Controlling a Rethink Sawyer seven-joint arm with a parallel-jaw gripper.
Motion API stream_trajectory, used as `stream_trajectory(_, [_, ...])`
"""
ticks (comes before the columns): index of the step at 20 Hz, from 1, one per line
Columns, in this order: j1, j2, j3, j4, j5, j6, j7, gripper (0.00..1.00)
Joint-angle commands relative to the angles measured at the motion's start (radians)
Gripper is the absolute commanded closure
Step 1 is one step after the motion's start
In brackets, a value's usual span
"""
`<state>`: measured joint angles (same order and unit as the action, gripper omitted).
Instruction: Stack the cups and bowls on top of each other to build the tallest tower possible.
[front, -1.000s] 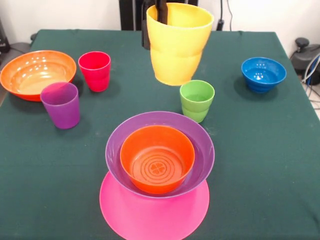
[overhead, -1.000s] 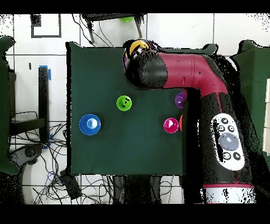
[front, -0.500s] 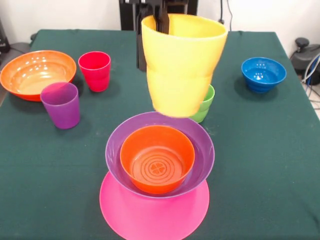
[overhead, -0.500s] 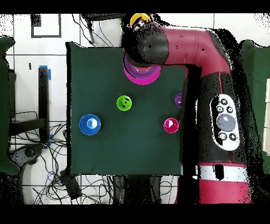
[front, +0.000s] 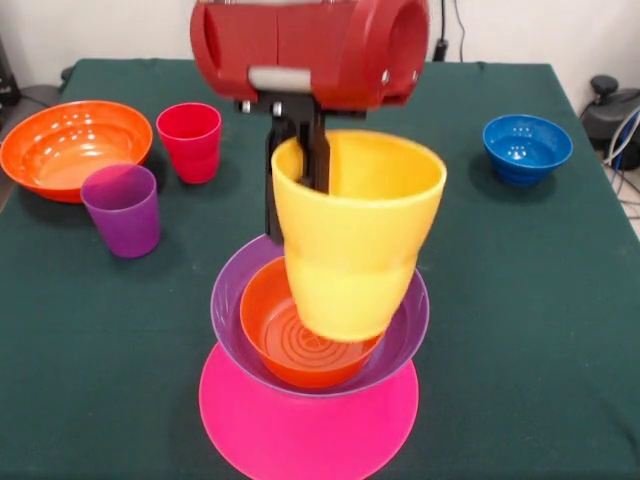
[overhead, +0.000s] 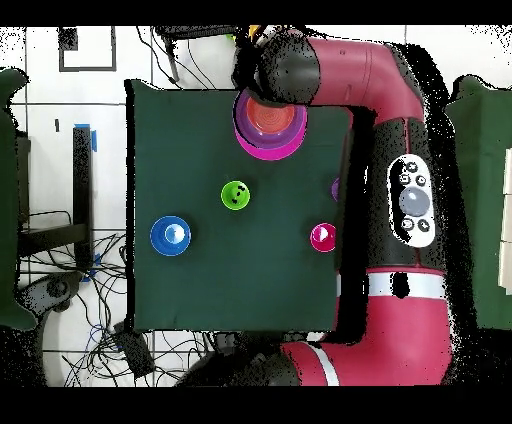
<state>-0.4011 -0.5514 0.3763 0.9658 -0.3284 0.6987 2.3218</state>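
Observation:
My gripper (front: 297, 175) is shut on the rim of the yellow cup (front: 355, 245), one finger inside and one outside. The cup hangs upright over the tower: a small orange bowl (front: 265, 320) nested in the purple bowl (front: 405, 325), on the upturned pink bowl (front: 300, 440). I cannot tell whether the cup's base touches the orange bowl. In the overhead view the arm's head covers part of the tower (overhead: 270, 125). The red cup (front: 190, 140), purple cup (front: 122, 208), large orange bowl (front: 70, 145) and blue bowl (front: 527, 148) stand apart. The green cup (overhead: 235, 195) shows only from overhead.
The arm's red head (front: 310, 45) fills the top centre of the front view. From overhead the arm (overhead: 400, 200) lies along one table side and partly hides the purple cup (overhead: 337, 188). The red cup (overhead: 323, 237) and blue bowl (overhead: 170, 235) stand toward opposite sides of the table.
The arm has carried the yellow cup from the table's far side toward the tower and held it over the small orange bowl. The green cup is now hidden in the front view.

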Motion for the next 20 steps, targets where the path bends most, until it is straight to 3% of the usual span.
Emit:
stream_trajectory(1, [0.038,0.067,-0.033,-0.062,-0.035,0.053,0.004,1.00])
stream_trajectory(20, [0.015,0.069,-0.046,0.004,-0.026,-0.004,-0.040,1.00])
